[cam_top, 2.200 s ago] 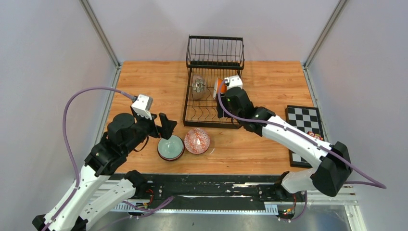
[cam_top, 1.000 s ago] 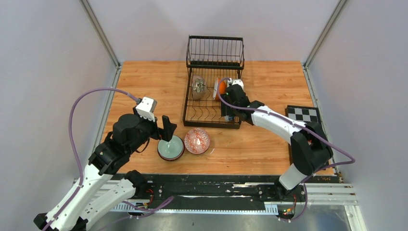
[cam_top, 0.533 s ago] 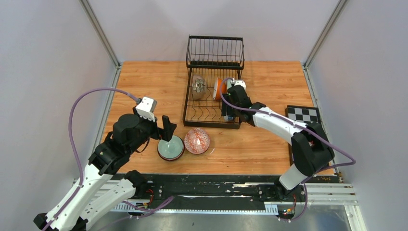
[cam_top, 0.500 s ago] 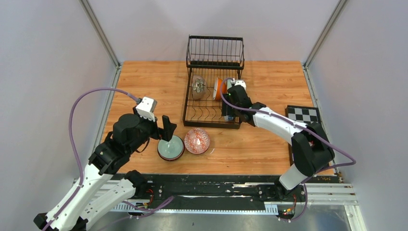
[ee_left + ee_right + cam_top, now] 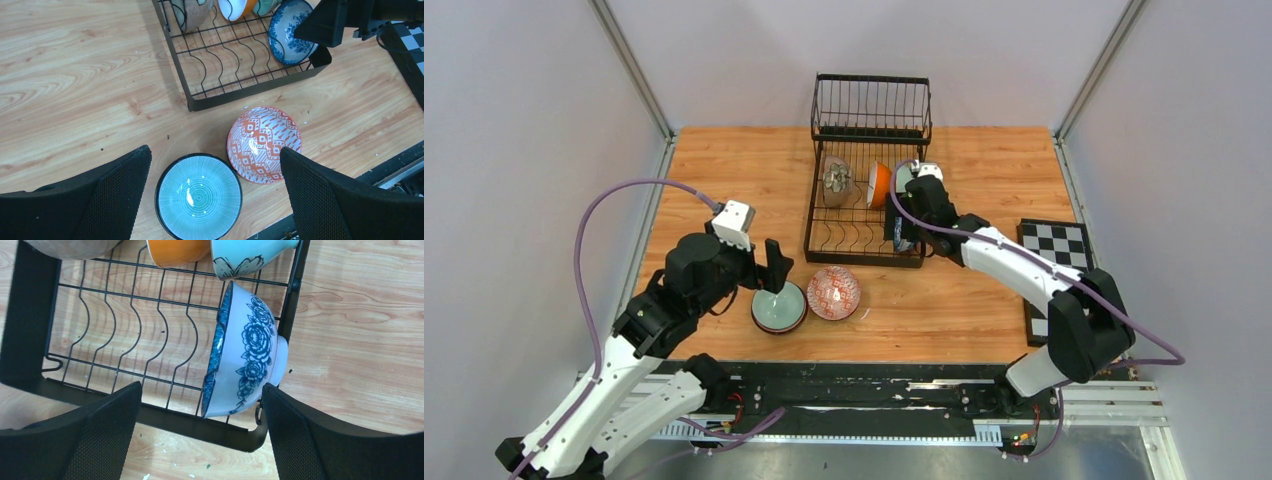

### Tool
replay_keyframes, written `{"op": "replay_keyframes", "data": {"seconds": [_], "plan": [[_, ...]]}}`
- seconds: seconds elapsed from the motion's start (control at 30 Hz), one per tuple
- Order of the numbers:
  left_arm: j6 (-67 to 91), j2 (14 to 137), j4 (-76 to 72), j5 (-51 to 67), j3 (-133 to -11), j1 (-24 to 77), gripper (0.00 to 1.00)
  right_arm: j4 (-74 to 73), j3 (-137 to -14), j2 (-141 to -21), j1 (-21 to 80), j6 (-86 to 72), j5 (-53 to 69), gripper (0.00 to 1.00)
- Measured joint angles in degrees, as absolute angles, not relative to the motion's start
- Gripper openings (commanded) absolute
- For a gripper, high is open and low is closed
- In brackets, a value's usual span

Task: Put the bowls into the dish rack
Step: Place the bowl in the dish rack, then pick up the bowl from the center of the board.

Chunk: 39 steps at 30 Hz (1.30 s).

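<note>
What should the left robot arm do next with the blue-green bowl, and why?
Probably lower the left pincer onto the blue-green bowl and take its rim. The pincer hangs open above it, and that bowl sits on the table, outside the dish rack.

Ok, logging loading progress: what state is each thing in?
Teal bowl, on table, unloaded.
Red-patterned bowl, on table, unloaded.
Blue floral bowl, on edge in rack.
Orange bowl, in rack.
Pale blue bowl, in rack.
Grey bowl, in rack.
Left end effector, open, empty.
Right end effector, open, empty.
</note>
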<state>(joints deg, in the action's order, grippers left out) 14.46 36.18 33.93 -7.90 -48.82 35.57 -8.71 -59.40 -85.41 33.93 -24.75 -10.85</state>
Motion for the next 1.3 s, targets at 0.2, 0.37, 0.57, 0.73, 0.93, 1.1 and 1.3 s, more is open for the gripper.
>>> {"op": "replay_keyframes", "data": {"seconds": [0.2, 0.37, 0.57, 0.73, 0.93, 1.1, 1.3], "plan": [[15.2, 37.1, 34.1, -6.5, -48.8, 35.6, 1.00, -9.8, -58.9, -80.8, 33.9, -24.6, -9.5, 0.89], [16.1, 38.0, 34.3, -5.1, -48.8, 35.6, 1.00, -10.9, -57.8, -75.3, 33.9, -24.6, -7.6, 0.84], [17.7, 40.2, 34.5, -3.4, -48.8, 35.6, 0.99, -11.6, -55.3, -68.8, 34.8, -24.7, -4.3, 0.77], [19.7, 41.7, 34.9, -3.2, -47.2, 35.6, 0.98, -11.7, -53.7, -64.9, 38.7, -25.3, -1.5, 0.72], [21.9, 42.5, 35.7, -3.3, -44.8, 35.6, 0.98, -11.8, -52.9, -64.4, 47.2, -25.9, -0.5, 0.65], [23.4, 43.2, 36.1, -3.2, -44.0, 35.6, 0.98, -11.8, -52.9, -67.1, 51.9, -26.0, -1.8, 0.61], [24.6, 43.2, 36.2, -2.9, -43.6, 35.6, 0.98, -12.2, -53.3, -73.5, 54.4, -25.9, -3.7, 0.55]]}}
